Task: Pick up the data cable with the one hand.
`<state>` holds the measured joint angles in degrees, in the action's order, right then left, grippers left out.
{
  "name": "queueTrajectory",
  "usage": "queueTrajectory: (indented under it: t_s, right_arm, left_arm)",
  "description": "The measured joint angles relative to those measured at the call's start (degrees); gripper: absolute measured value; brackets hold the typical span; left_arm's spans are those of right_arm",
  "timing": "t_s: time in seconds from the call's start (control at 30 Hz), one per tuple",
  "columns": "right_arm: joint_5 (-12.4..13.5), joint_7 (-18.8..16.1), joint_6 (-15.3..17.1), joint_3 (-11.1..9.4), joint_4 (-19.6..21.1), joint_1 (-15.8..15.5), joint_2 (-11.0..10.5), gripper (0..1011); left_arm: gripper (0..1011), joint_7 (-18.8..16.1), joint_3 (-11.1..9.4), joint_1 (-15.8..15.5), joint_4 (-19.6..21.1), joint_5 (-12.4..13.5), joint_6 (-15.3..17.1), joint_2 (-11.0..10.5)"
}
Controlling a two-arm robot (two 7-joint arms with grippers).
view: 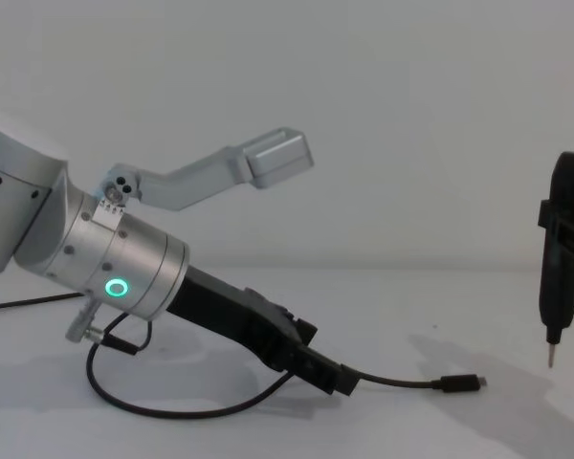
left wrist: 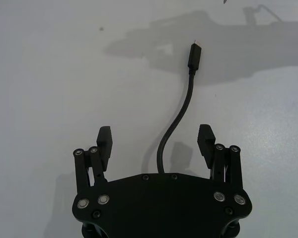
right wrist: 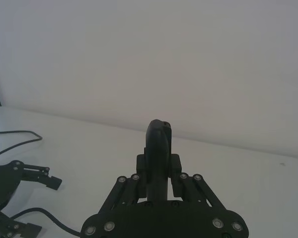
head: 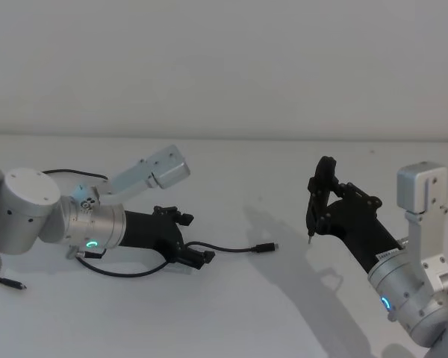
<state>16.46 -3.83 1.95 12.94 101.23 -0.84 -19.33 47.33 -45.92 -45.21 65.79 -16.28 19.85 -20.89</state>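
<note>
You are at the grasp itself, as I read it: your left gripper (left wrist: 155, 136) sits low over the white surface (head: 231, 313), at about 8 o'clock in the head view; its fingers (left wrist: 105, 139) are spread wide and the data cable (left wrist: 181, 111) runs out roughly midway between the two pads; nothing is pinched yet. The plug (head: 266, 247) lies flat on the surface at 3 o'clock from the fingertips, a little apart from them; the rest of the cord loops back under the wrist toward 9 o'clock.

Your next move calls for bringing the fingers together squarely on the cord, then lifting; the cord is thin and round, so the pads must come almost fully together and stay low, or it may slip out beneath them. Expect it to hang limp once raised, with the plug end sagging and the loop dragging behind.

The cord has a matte black, rubbery-looking jacket and lies in soft curves; the plug is slim, black and rectangular with a small bright metal tip. The fingers are hard, angular black plastic with blocky flat pads on jointed links studded with silver screw heads; the wrist is a smooth silver cylinder with a glowing green ring (view: 118, 288). The surface looks smooth and matte.

Your right gripper (head: 327, 215) hangs at 4 o'clock, above the surface and well apart from the cable; its fingers clamp a slim black tool (head: 325, 175), upright with its pointed metal tip down.
</note>
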Motion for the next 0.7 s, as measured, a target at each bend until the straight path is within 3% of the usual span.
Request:
queueTrajectory:
  t_s: [0.57, 0.7]
  right_arm:
    - [0.00, 0.00, 0.00, 0.00, 0.00, 0.00, 0.00, 275]
    - [0.00, 0.00, 0.00, 0.00, 0.00, 0.00, 0.00, 275]
  left_arm:
    - [1001, -0.13, -0.78, -0.06, -0.44, -0.90, 1.91, -0.08]
    - [938, -0.21, -0.86, -0.06, -0.46, -1.02, 2.08, -0.10]
